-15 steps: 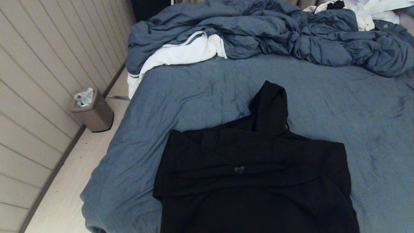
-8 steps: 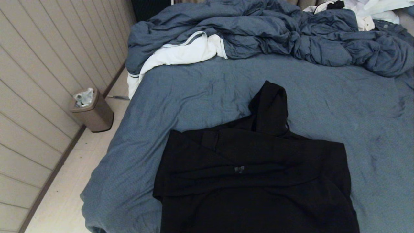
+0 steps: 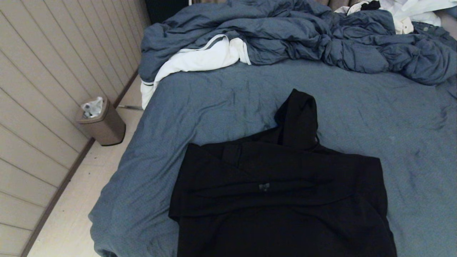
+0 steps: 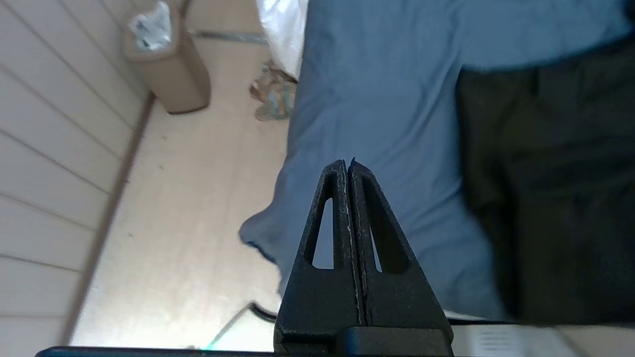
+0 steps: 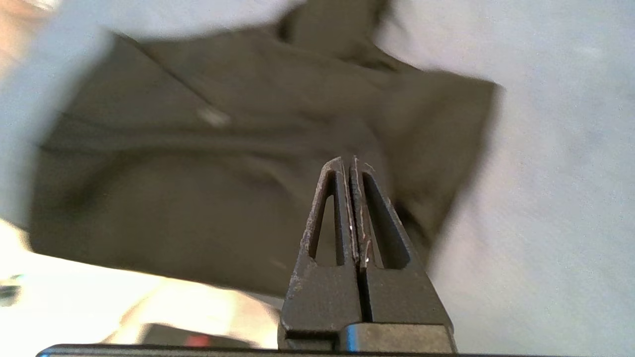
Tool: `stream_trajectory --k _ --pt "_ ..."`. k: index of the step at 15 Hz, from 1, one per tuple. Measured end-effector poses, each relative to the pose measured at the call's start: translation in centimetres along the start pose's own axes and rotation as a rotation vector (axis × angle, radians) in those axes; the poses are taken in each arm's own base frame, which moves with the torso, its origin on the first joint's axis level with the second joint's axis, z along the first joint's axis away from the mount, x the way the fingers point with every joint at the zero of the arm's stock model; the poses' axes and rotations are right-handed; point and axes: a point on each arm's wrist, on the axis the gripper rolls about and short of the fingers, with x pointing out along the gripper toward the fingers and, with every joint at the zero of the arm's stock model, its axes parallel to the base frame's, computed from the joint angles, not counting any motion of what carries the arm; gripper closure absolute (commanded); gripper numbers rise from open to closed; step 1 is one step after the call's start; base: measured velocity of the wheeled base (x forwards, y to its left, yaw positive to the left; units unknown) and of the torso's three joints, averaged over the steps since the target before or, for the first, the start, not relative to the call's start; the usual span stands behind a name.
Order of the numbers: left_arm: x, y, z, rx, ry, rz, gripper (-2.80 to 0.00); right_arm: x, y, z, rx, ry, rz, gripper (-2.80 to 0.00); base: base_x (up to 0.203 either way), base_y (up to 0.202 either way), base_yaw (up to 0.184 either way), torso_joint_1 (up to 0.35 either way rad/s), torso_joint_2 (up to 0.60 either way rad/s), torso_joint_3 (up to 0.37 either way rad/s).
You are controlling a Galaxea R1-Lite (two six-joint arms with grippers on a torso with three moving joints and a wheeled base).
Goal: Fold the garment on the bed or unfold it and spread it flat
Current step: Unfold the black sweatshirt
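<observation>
1. The garment (image 3: 282,200) lies on the near part of the bed (image 3: 375,107), partly folded, its sleeves drawn across the body and its hood pointing toward the far end.
2. A small pale mark sits near the middle of the garment's chest; it is too small to read as a brand or writing.
3. The left pincer (image 4: 349,163) has its fingers pressed together and holds nothing; it hangs over the bed's near left corner, beside the garment's edge.
4. The right pincer (image 5: 349,161) is likewise pressed together and empty, above the garment's right part.
5. A rumpled blue-grey duvet (image 3: 285,35) is heaped across the far end of the bed, well apart from the garment.
6. A white cloth (image 3: 200,59) with grey trim spills from under the duvet over the bed's left edge.
7. A brown bin (image 3: 101,123) stands on the floor by the panelled wall (image 3: 43,82), with crumpled pale stuff inside.
8. Nothing lies between the pincers and the garment.
</observation>
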Motion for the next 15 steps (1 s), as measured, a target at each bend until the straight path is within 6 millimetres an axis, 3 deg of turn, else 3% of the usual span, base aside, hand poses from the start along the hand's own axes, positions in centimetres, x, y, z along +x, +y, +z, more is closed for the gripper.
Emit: stream_trajectory --k 3,7,9,12,15 --pt "4.4 0.2 5.1 -0.052 0.122 -0.057 0.00 3.4 0.1 4.7 0.106 0.059 0.034 0.00 0.000 0.000 0.000 0.000 0.00 0.000" --pt "11.6 0.0 8.7 -0.140 0.378 -0.211 0.00 9.8 -0.6 7.0 0.169 0.206 -0.035 0.00 0.000 0.000 0.000 0.000 0.00 0.000" --pt "14.9 -1.1 8.7 -0.184 0.517 -0.314 0.00 13.2 -1.5 7.1 0.196 0.313 -0.090 0.00 0.000 0.000 0.000 0.000 0.00 0.000" --pt "19.1 -4.8 7.4 -0.232 0.712 -0.453 0.00 18.1 -2.9 5.9 0.249 0.525 -0.096 0.00 0.000 0.000 0.000 0.000 0.00 0.000" --pt "21.9 -7.3 5.4 -0.224 0.824 -0.503 0.00 21.0 -3.8 3.7 0.261 0.693 -0.075 0.00 0.000 0.000 0.000 0.000 0.00 0.000"
